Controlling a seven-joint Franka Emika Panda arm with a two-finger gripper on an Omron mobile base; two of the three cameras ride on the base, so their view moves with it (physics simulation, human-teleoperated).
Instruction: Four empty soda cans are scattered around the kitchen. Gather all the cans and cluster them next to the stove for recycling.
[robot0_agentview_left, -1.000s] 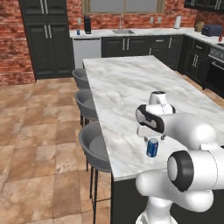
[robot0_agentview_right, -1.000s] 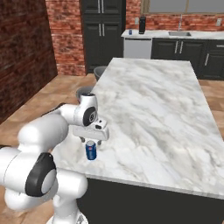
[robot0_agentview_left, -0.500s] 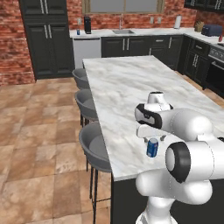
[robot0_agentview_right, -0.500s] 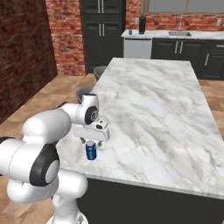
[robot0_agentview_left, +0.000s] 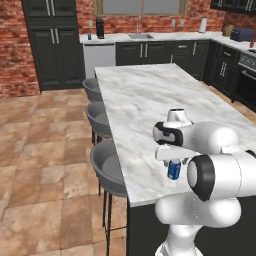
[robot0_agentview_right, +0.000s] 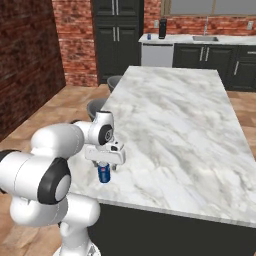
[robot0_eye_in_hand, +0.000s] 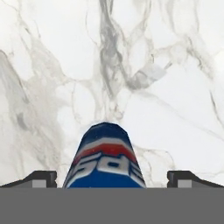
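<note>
Marble, white with grey veining, covers the kitchen island (robot0_agentview_left: 145, 95), a long smooth slab over dark cabinets. Near the island's front edge stands a blue soda can (robot0_agentview_left: 174, 169), a small upright cylinder with a red-and-white band and white lettering. Above the can hangs the gripper (robot0_eye_in_hand: 112, 178), jaws spread wide, one dark fingertip (robot0_eye_in_hand: 41, 178) on either side and neither touching it. Round grey stools (robot0_agentview_left: 107, 167) line the island's left side.

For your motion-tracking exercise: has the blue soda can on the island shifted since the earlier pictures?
No. The blue soda can stands at the same spot near the marble island's edge, between the open gripper's fingers.
</note>
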